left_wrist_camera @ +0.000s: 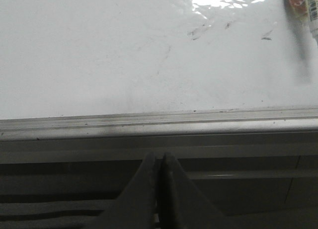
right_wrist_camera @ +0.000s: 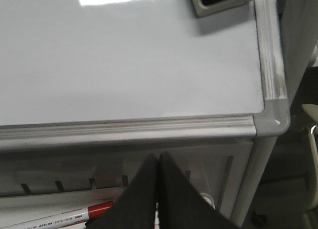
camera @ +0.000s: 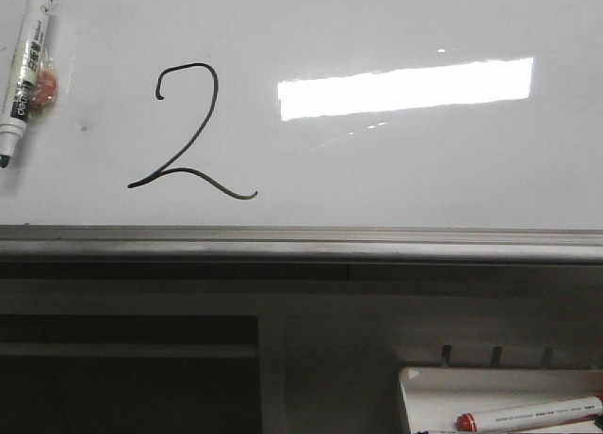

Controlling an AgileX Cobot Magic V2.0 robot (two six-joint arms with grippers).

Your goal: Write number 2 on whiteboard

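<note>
Front view shows the whiteboard [camera: 396, 39] filling the upper part, with the number 2 [camera: 188, 133] already drawn in thin black line left of centre, complete from curled top down to wavy base stroke. Sits just left of a bright rectangular reflection [camera: 405, 86] and just above the grey edge rail [camera: 301, 241]. Off to the far left, a black-capped marker [camera: 24, 67] lies on the board, with a small reddish thing touching its side, too small to identify. Lower right holds a white tray [camera: 424, 396] with a red-capped marker [camera: 528, 415] lying in it. Left wrist view looks over the rail onto bare board with faint smudges; left end effector [left_wrist_camera: 160, 164] below the rail, fingers pressed together, holding nothing. Right wrist view takes in the board's corner and, at the top, a dark-faced eraser-like block [right_wrist_camera: 223, 0] resting on the board; right end effector [right_wrist_camera: 158, 164] also closed together and empty, hanging just above the tray and red-capped marker. Judging from this: writing looks done, digit legible and whole, both arms clear of the board and neither gripping a pen. Little seems left beyond perhaps settling the arms; cannot tell which marker made the stroke.
</note>
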